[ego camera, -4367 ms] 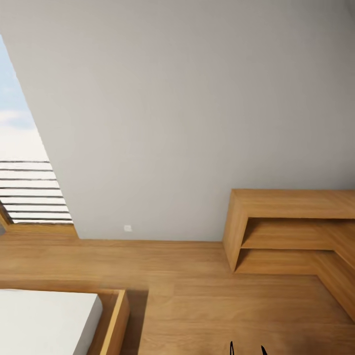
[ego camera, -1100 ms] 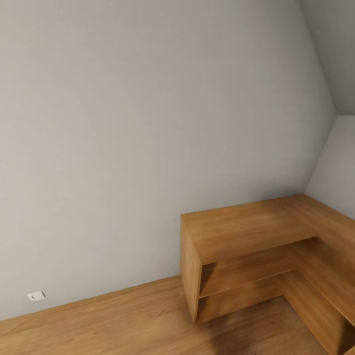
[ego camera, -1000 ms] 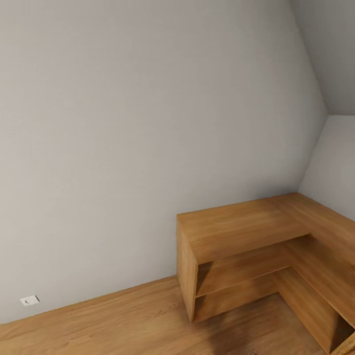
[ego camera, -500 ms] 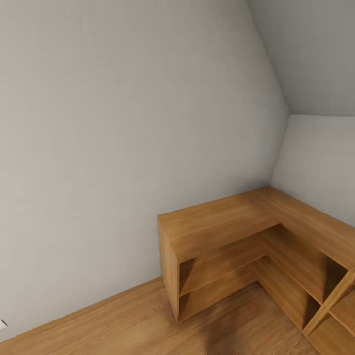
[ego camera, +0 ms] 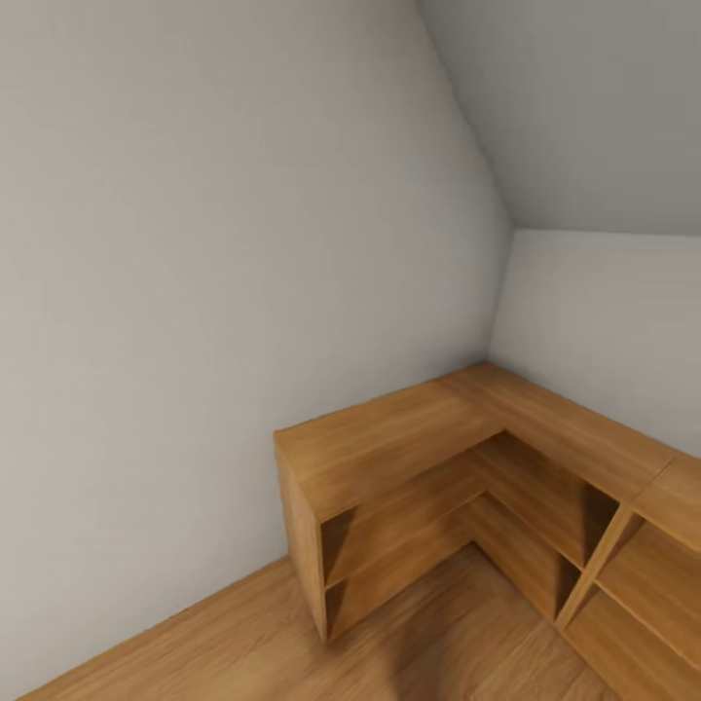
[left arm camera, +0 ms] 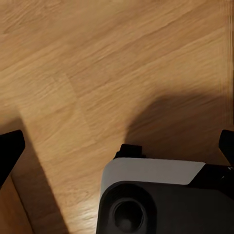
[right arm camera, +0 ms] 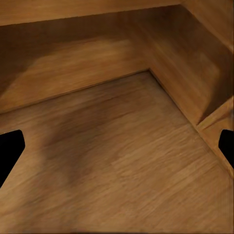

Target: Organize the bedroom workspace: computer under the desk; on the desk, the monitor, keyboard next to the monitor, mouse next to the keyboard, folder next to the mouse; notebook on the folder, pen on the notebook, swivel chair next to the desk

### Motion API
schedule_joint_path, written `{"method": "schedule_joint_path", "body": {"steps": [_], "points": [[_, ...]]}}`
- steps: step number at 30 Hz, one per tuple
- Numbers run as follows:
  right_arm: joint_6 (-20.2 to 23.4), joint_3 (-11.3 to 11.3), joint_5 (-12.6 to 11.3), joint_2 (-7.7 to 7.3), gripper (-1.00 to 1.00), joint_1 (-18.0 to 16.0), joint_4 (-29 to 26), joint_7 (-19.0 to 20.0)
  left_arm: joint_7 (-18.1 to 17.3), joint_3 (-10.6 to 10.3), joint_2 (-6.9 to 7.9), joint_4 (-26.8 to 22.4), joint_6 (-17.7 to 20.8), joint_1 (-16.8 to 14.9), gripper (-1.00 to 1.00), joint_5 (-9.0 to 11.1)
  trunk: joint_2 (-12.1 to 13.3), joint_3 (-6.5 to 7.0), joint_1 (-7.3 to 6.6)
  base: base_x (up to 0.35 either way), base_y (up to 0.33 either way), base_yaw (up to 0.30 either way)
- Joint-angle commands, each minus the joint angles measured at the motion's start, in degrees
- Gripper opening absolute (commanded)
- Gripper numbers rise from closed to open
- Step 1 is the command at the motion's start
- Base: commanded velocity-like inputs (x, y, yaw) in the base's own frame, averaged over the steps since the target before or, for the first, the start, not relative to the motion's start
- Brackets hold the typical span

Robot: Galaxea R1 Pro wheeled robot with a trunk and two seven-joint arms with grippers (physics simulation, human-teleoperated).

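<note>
Both our grippers, left [left arm camera: 117, 146] and right [right arm camera: 117, 146], gape empty; turning near the shelf [ego camera: 409, 458] at lower right, we risk clipping it.

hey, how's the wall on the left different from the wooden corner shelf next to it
The wall is plain pale grey and flat; the corner shelf unit is warm grained wood. The wall rises past the view's top, while the shelf unit sits low on the wooden floor. The wall is unbroken; the shelf unit has open compartments. Both meet in the room's corner.
</note>
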Motion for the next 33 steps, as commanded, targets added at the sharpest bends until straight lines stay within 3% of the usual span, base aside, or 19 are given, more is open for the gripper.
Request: {"method": "schedule_joint_path", "body": {"steps": [1, 6, 9, 33], "points": [[-0.02, 0.56, -0.17, -0.33, 1.0, -0.03, 0.0, -0.35, 0.33, -0.48, 0.0, -0.02, -0.09, -0.02, 1.0, 0.26, -0.04, -0.02, 0.0, 0.0, 0.0, -0.252], [-0.08, 0.56, -0.25, -2.06, 1.0, -0.03, -0.04, -0.35, 0.33, -0.48, 0.0, -0.01, -0.07, -0.02, 1.0, 0.26, -0.04, 0.2, 0.0, 0.0, 0.0, -0.252], [-0.09, 0.62, -0.16, -2.34, 1.0, -0.03, -0.07, -0.35, 0.33, -0.48, -0.03, 0.01, -0.07, 0.0, 1.0, 0.26, -0.04, 0.35, 0.0, 0.0, 0.0, -0.251], [-0.18, 0.65, 0.09, -2.78, 1.0, -0.03, 0.0, 1.36, 0.33, -0.48, 0.01, -0.03, -0.07, -0.01, 1.0, 0.26, -0.04, 1.74, 0.0, 0.0, 0.0, -0.235]]}}
